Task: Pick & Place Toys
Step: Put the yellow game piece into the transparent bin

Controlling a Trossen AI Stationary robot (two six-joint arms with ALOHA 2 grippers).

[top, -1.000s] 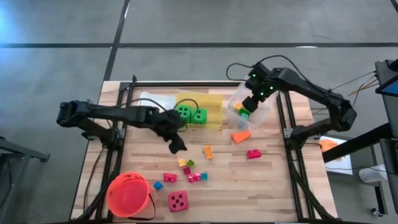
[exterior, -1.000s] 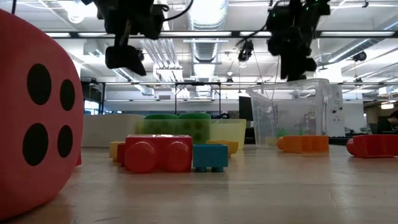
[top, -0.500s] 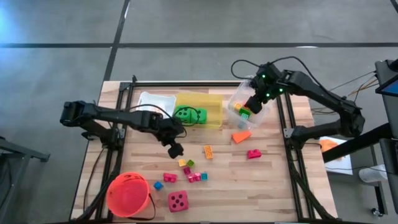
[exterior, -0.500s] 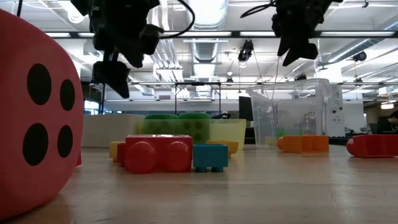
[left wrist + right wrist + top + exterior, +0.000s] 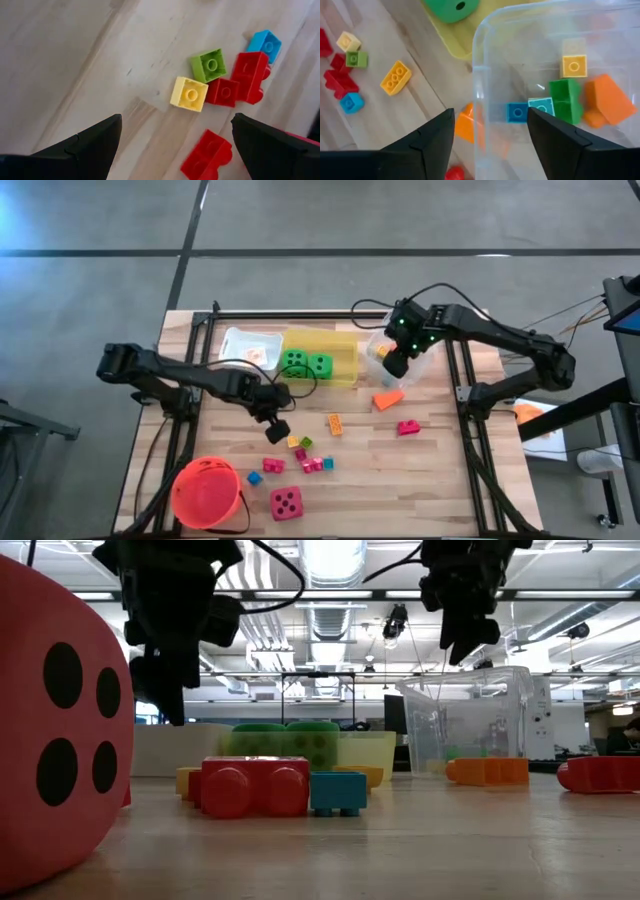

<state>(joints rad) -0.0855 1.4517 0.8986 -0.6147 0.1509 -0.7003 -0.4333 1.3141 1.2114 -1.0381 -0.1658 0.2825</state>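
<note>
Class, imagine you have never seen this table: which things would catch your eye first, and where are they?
The orange-red bucket at the table's near left corner and the pink-red die beside it stand out. Two green dice sit in the yellow bin at the back. Small bright blocks lie scattered mid-table, under the left gripper with its open jaws.

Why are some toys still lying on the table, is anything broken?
Nothing looks broken or spilled. Loose blocks, an orange wedge and a pink-red die just lie unsorted on the table; two green dice sit neatly in the yellow bin.
</note>
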